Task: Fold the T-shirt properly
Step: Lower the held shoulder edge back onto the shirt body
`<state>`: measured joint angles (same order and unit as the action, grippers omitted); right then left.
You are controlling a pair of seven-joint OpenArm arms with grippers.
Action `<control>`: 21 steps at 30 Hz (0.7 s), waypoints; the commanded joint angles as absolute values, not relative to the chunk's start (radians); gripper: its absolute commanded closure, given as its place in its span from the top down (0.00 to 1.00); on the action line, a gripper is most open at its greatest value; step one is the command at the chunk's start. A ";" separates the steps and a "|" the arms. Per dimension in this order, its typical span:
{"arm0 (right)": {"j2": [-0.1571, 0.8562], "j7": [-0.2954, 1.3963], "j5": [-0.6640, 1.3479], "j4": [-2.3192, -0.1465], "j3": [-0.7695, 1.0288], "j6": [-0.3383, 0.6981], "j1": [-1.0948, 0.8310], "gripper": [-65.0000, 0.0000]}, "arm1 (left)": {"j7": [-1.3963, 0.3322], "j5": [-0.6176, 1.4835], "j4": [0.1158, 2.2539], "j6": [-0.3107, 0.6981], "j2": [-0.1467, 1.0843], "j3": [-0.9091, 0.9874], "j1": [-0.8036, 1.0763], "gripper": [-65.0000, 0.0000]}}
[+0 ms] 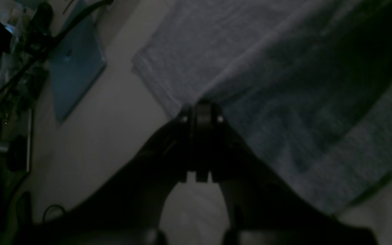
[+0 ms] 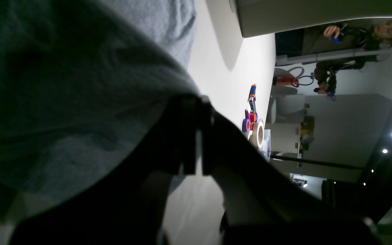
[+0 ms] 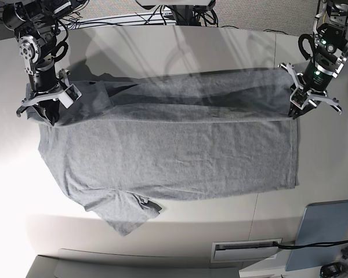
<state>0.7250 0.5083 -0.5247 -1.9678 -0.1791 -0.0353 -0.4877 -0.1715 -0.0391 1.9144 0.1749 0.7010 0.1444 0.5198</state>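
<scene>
The grey T-shirt (image 3: 174, 150) lies spread across the white table (image 3: 162, 52), one sleeve pointing to the near left. Its far edge is lifted and stretched between the two arms. My left gripper (image 3: 294, 110) is at the shirt's far right corner. In the left wrist view this gripper (image 1: 202, 103) is shut on a fold of the shirt's fabric (image 1: 284, 68). My right gripper (image 3: 46, 113) is at the far left corner. The right wrist view shows it (image 2: 197, 100) shut on the cloth (image 2: 63, 85), which drapes over the fingers.
A grey-blue flat panel (image 3: 327, 231) lies at the near right corner and also shows in the left wrist view (image 1: 75, 64). A white slotted box (image 3: 246, 250) sits at the near edge. Tape rolls and coloured tools (image 2: 255, 129) lie at a table edge. A person (image 2: 352, 34) is beyond it.
</scene>
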 commanded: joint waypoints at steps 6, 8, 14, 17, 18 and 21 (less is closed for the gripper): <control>0.739 0.505 -0.538 -1.980 -0.171 -0.056 -0.482 0.00 | -0.146 -0.028 1.925 0.161 0.718 0.153 0.515 0.00; 0.739 0.505 -0.538 -1.980 -0.171 -0.056 -0.482 0.00 | -0.146 -0.028 1.923 0.161 0.718 0.153 0.515 0.00; 0.739 0.503 -0.505 -1.980 -0.171 -0.056 -0.482 0.00 | -0.145 -0.012 1.902 0.161 0.718 0.153 0.515 0.00; 0.739 0.503 -0.490 -1.980 -0.171 -0.056 -0.482 0.10 | -0.145 0.027 1.899 0.149 0.718 0.153 0.515 0.00; 0.739 0.503 -0.490 -1.980 -0.171 -0.056 -0.482 0.17 | -0.145 0.037 1.899 0.139 0.718 0.153 0.515 0.03; 0.739 0.503 -0.490 -1.980 -0.171 -0.057 -0.482 0.31 | -0.146 0.063 1.899 0.091 0.718 0.153 0.515 0.33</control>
